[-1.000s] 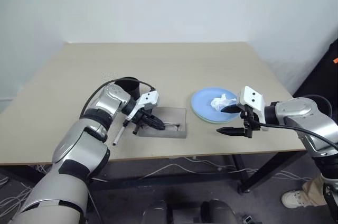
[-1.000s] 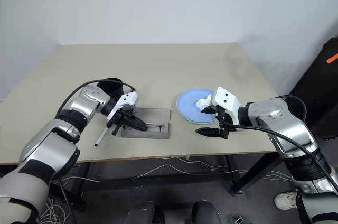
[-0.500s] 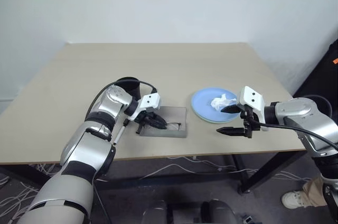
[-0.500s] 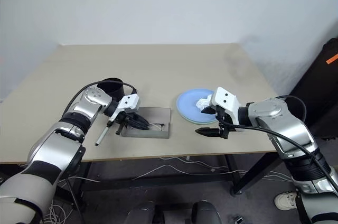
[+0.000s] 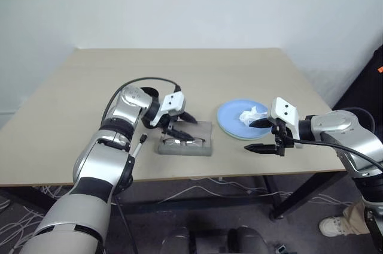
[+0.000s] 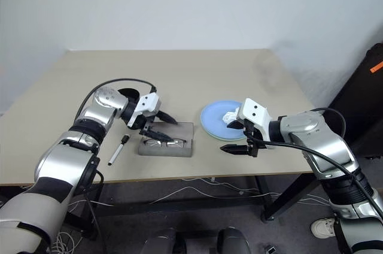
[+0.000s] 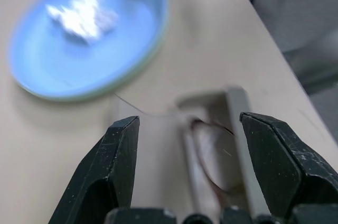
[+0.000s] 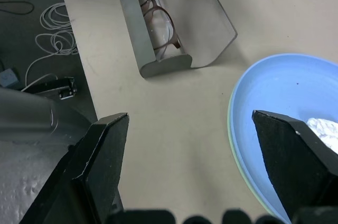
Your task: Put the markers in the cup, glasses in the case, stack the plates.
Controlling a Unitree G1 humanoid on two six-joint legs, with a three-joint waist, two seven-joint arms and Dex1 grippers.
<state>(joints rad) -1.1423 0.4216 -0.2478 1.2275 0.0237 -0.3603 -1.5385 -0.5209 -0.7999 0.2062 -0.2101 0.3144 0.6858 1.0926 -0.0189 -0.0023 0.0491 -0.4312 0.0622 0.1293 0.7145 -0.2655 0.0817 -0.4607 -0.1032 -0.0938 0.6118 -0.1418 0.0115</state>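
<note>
Left eye view: glasses (image 5: 182, 141) inside case (image 5: 185, 147) near table (image 5: 197, 74) front edge, long axis along that edge; light blue plate (image 5: 230, 119) stacked on green, tissue (image 5: 251, 115) on top. One marker (image 5: 137, 148) still out, pointing away from that edge. Left gripper (image 5: 182, 128) open, empty, above case. Right gripper (image 5: 259, 135) open, empty.

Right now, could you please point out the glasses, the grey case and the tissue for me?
glasses (image 8: 158, 20): right wrist view, on a lens rim.
grey case (image 8: 208, 20): right wrist view, on its open flat lid.
tissue (image 5: 252, 115): left eye view, on the crumpled middle, atop the blue plate.
</note>
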